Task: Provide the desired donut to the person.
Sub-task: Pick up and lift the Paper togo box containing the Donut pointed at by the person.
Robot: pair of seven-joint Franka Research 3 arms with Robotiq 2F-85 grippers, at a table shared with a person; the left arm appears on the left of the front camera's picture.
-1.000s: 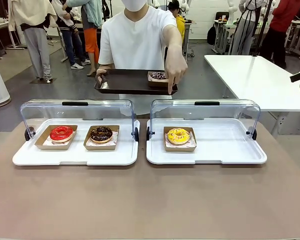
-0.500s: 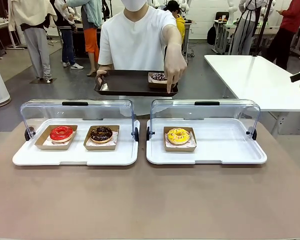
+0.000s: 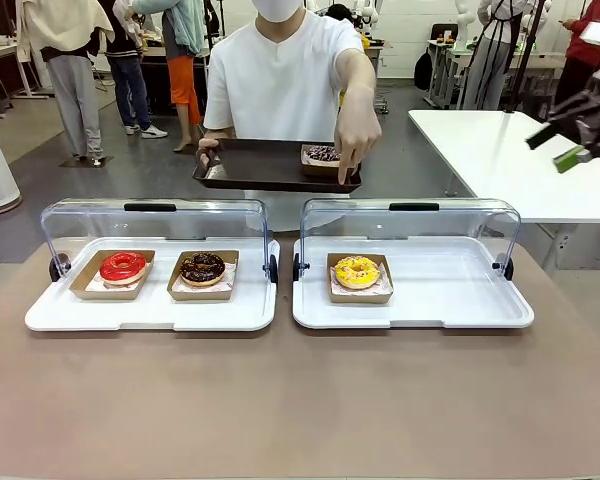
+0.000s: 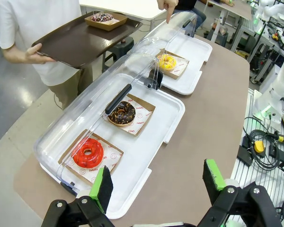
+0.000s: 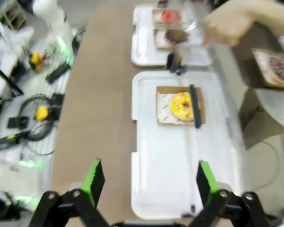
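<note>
Front view: yellow-iced ring donut (image 3: 357, 270) in brown card tray (image 3: 332, 276), inside white clear-lidded case (image 3: 460, 312) at the far edge of the worktop (image 3: 300, 400); you see only right fingers (image 5: 93, 182), apart.

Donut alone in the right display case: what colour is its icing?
Yellow, with small coloured speckles. The donut shows best in the front view.

Before us on the brown worktop (image 3: 300, 400): white plastic tray (image 3: 150, 318) at 10 o'clock, red-glazed donut (image 3: 123, 266) left of chocolate donut (image 3: 202, 267) in it; twin tray (image 3: 450, 300) at 2 o'clock, yellow-iced donut (image 3: 357, 271) in it.
</note>
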